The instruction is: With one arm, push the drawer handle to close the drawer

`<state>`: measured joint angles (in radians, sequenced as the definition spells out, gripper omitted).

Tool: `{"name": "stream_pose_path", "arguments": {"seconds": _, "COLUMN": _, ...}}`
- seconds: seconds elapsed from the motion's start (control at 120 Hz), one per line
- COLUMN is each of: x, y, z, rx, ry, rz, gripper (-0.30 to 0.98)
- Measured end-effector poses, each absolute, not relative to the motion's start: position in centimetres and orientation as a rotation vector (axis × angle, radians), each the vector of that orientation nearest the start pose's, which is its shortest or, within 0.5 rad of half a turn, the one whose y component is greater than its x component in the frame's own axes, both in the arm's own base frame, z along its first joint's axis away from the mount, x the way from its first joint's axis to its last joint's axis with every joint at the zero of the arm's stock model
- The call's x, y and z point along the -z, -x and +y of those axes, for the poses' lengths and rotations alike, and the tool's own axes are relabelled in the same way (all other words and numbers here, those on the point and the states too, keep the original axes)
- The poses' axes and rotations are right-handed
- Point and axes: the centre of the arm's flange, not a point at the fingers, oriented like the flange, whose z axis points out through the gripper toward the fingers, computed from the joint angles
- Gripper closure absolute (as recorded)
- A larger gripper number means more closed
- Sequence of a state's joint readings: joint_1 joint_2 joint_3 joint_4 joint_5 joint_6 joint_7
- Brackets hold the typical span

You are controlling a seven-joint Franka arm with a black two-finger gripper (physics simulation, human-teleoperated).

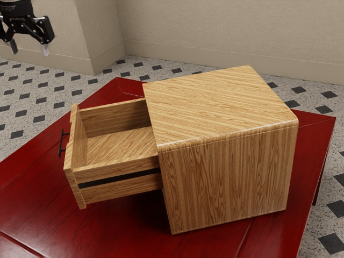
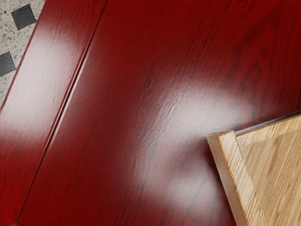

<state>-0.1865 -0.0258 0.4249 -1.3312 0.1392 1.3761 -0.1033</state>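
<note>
Drawer [image 1: 118, 167] juts from cabinet [image 1: 226, 183]; red table [image 1: 32, 215] beneath; patterned floor [image 1: 32, 107] around; claw [image 1: 29, 54] apart.

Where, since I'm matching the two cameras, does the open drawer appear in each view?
Exterior view: the drawer juts from the cabinet toward the exterior view's left.
Wrist view: its front panel and some interior, cut off by the picture's edge, across the red tabletop from the tiled floor.
Shared landmark: the red tabletop.
</note>
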Motion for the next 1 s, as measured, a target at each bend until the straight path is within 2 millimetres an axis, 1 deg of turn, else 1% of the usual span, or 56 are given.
{"name": "stream_pose_path", "arguments": {"seconds": 0.125, "x": -73.0, "y": -49.7, "z": 15.4, "rx": 0.088, "ry": 2.959, "rz": -0.545, "gripper": 0.02}}
{"name": "stream_pose_path", "arguments": {"seconds": 0.142, "x": -73.3, "y": -49.6, "z": 15.5, "rx": 0.096, "ry": 2.958, "rz": -0.543, "gripper": 0.02}}
{"name": "stream_pose_path", "arguments": {"seconds": 0.183, "x": -78.9, "y": -47.3, "z": 15.0, "rx": 0.274, "ry": 2.949, "rz": -0.529, "gripper": 0.02}}
{"name": "stream_pose_path", "arguments": {"seconds": 0.217, "x": -82.8, "y": -45.2, "z": 14.3, "rx": 0.401, "ry": 2.944, "rz": -0.508, "gripper": 0.02}}
{"name": "stream_pose_path", "arguments": {"seconds": 0.242, "x": -84.7, "y": -44.0, "z": 13.7, "rx": 0.462, "ry": 2.944, "rz": -0.487, "gripper": 0.02}}
{"name": "stream_pose_path", "arguments": {"seconds": 0.267, "x": -85.7, "y": -43.3, "z": 13.2, "rx": 0.497, "ry": 2.948, "rz": -0.466, "gripper": 0.02}}
{"name": "stream_pose_path", "arguments": {"seconds": 0.3, "x": -86.3, "y": -43.1, "z": 12.6, "rx": 0.518, "ry": 2.960, "rz": -0.440, "gripper": 0.02}}
{"name": "stream_pose_path", "arguments": {"seconds": 0.342, "x": -86.5, "y": -43.0, "z": 12.1, "rx": 0.528, "ry": 2.980, "rz": -0.415, "gripper": 0.02}}
{"name": "stream_pose_path", "arguments": {"seconds": 0.433, "x": -85.5, "y": -44.0, "z": 10.9, "rx": 0.499, "ry": 3.036, "rz": -0.360, "gripper": 0.02}}
{"name": "stream_pose_path", "arguments": {"seconds": 0.467, "x": -84.6, "y": -44.4, "z": 10.4, "rx": 0.468, "ry": 3.065, "rz": -0.332, "gripper": 0.02}}
{"name": "stream_pose_path", "arguments": {"seconds": 0.5, "x": -83.1, "y": -44.6, "z": 9.5, "rx": 0.412, "ry": 3.104, "rz": -0.287, "gripper": 0.02}}
{"name": "stream_pose_path", "arguments": {"seconds": 0.525, "x": -81.9, "y": -44.2, "z": 8.7, "rx": 0.369, "ry": 3.139, "rz": -0.240, "gripper": 0.02}}
{"name": "stream_pose_path", "arguments": {"seconds": 0.542, "x": -80.9, "y": -43.5, "z": 8.3, "rx": 0.336, "ry": 3.165, "rz": -0.210, "gripper": 0.02}}
{"name": "stream_pose_path", "arguments": {"seconds": 0.575, "x": -78.5, "y": -40.6, "z": 7.3, "rx": 0.273, "ry": 3.208, "rz": -0.152, "gripper": 0.02}}
{"name": "stream_pose_path", "arguments": {"seconds": 0.608, "x": -76.5, "y": -37.1, "z": 6.0, "rx": 0.241, "ry": 3.216, "rz": -0.116, "gripper": 0.02}}
{"name": "stream_pose_path", "arguments": {"seconds": 0.642, "x": -74.0, "y": -33.9, "z": 4.8, "rx": 0.202, "ry": 3.217, "rz": -0.088, "gripper": 0.02}}
{"name": "stream_pose_path", "arguments": {"seconds": 0.675, "x": -71.3, "y": -31.5, "z": 3.8, "rx": 0.161, "ry": 3.217, "rz": -0.058, "gripper": 0.02}}
{"name": "stream_pose_path", "arguments": {"seconds": 0.692, "x": -69.6, "y": -30.4, "z": 3.4, "rx": 0.133, "ry": 3.218, "rz": -0.035, "gripper": 0.02}}
{"name": "stream_pose_path", "arguments": {"seconds": 0.733, "x": -66.0, "y": -28.2, "z": 2.9, "rx": 0.085, "ry": 3.214, "rz": 0.010, "gripper": 0.02}}
{"name": "stream_pose_path", "arguments": {"seconds": 0.783, "x": -62.4, "y": -26.5, "z": 4.0, "rx": 0.046, "ry": 3.223, "rz": 0.019, "gripper": 0.02}}
{"name": "stream_pose_path", "arguments": {"seconds": 0.817, "x": -60.4, "y": -25.8, "z": 4.8, "rx": 0.018, "ry": 3.245, "rz": 0.031, "gripper": 0.02}}
{"name": "stream_pose_path", "arguments": {"seconds": 0.833, "x": -59.7, "y": -25.4, "z": 5.1, "rx": 0.010, "ry": 3.253, "rz": 0.043, "gripper": 0.02}}
{"name": "stream_pose_path", "arguments": {"seconds": 0.875, "x": -58.7, "y": -24.8, "z": 5.6, "rx": 0.006, "ry": 3.259, "rz": 0.066, "gripper": 0.02}}
{"name": "stream_pose_path", "arguments": {"seconds": 0.925, "x": -58.1, "y": -24.6, "z": 7.2, "rx": 0.042, "ry": 3.259, "rz": 0.134, "gripper": 0.02}}
{"name": "stream_pose_path", "arguments": {"seconds": 0.942, "x": -57.9, "y": -24.8, "z": 7.8, "rx": 0.058, "ry": 3.253, "rz": 0.160, "gripper": 0.02}}
{"name": "stream_pose_path", "arguments": {"seconds": 1.0, "x": -56.2, "y": -26.4, "z": 11.1, "rx": 0.101, "ry": 3.250, "rz": 0.252, "gripper": 0.02}}
